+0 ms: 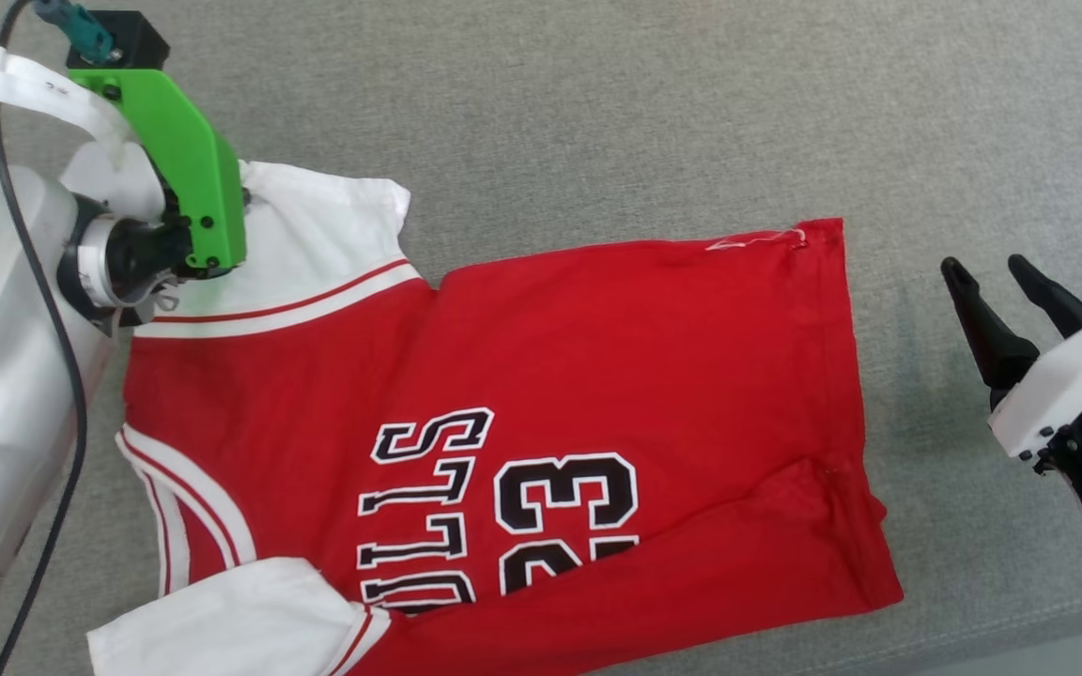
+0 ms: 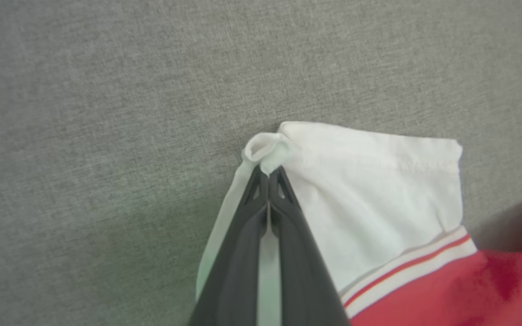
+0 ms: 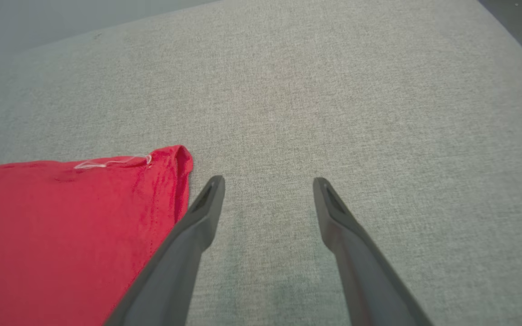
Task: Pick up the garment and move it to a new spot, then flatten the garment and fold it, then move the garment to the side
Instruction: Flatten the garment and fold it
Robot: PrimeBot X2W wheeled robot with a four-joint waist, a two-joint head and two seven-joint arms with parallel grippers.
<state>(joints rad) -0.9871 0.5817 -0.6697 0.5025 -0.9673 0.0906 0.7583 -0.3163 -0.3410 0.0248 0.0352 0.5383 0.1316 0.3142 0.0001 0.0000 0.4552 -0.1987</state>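
The red garment [image 1: 597,376] lies spread front-up on the grey fabric surface, its black "BULLS" lettering and 23 turned sideways, collar to the left and hem to the right. Its far white sleeve [image 2: 379,190] is pinched at the corner by my left gripper [image 2: 268,174], whose fingers are shut on a small bunched fold. In the head view the left wrist with its green bracket [image 1: 189,169] covers that spot. My right gripper [image 1: 992,272] hovers open just right of the hem, with the hem's far corner [image 3: 170,158] left of its fingers [image 3: 206,203].
The near white sleeve [image 1: 222,610] is folded over at the bottom left, and the near hem flap [image 1: 832,526] is doubled over. Grey fabric surface [image 1: 644,103] stretches beyond and right of the shirt. A black cable [image 1: 34,244] runs along my left arm.
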